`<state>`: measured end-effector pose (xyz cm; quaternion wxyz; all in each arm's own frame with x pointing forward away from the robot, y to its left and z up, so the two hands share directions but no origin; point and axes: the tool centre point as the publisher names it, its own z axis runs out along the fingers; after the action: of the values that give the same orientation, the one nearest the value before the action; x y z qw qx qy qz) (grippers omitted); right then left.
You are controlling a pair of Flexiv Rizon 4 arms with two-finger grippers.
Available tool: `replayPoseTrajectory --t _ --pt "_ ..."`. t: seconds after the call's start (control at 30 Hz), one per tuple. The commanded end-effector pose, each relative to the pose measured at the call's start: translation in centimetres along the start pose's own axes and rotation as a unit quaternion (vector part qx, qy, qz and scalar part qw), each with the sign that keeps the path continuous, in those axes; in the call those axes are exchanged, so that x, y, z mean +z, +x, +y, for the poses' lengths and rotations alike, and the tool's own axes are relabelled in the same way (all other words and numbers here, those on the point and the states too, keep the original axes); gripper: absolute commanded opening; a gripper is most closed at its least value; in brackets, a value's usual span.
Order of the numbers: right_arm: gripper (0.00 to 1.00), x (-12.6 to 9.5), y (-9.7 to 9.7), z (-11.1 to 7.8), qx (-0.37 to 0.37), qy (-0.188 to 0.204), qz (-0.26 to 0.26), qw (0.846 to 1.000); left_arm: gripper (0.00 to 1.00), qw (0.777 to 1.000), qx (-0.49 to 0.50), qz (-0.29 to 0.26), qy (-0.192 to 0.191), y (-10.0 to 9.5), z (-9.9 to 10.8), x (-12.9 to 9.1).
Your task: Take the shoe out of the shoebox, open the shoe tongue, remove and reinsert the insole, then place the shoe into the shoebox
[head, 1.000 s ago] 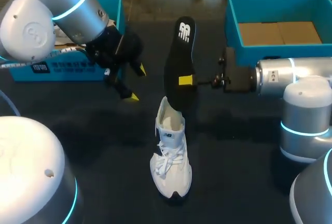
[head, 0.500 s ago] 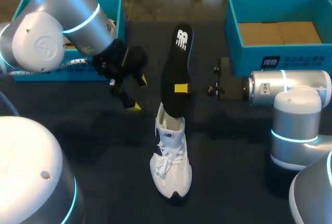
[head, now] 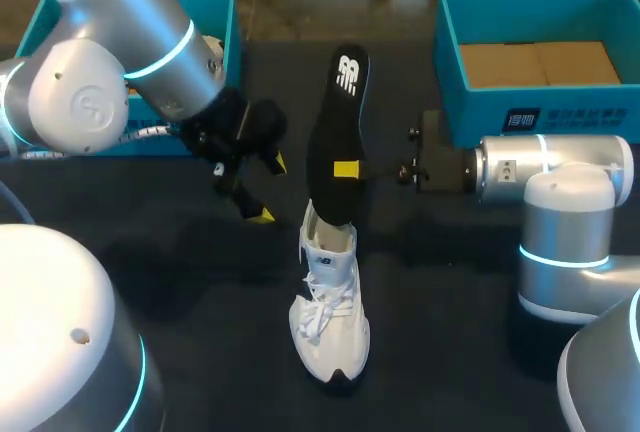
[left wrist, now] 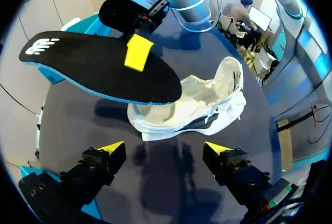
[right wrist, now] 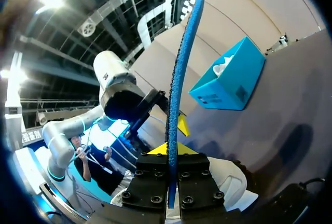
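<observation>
Our right tool (head: pixel 347 169) clamps the insole (head: pixel 340 102) mid-length, its lower end above the shoe (head: pixel 330 322) on the counter (head: pixel 150 282). Our left tool (head: pixel 270 190) hangs spread apart. The insole looks light and bendy, so we judge that a mid-length grip suits it.

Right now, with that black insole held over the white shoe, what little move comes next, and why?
Probably the right gripper should ease the insole down into the shoe: it grips the insole mid-length, whose lower end is still above the shoe's opening. The left gripper hangs open beside it.
</observation>
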<state>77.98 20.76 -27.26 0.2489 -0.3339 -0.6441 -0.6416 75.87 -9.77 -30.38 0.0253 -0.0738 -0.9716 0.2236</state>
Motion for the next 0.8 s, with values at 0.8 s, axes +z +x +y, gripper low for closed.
replayPoseTrajectory --t 0.8 --pt "0.0 1.0 -1.3 -1.3 -0.019 -0.011 0.006 1.0 1.0 0.999 -0.01 0.011 0.029 0.7 1.2 3.9"
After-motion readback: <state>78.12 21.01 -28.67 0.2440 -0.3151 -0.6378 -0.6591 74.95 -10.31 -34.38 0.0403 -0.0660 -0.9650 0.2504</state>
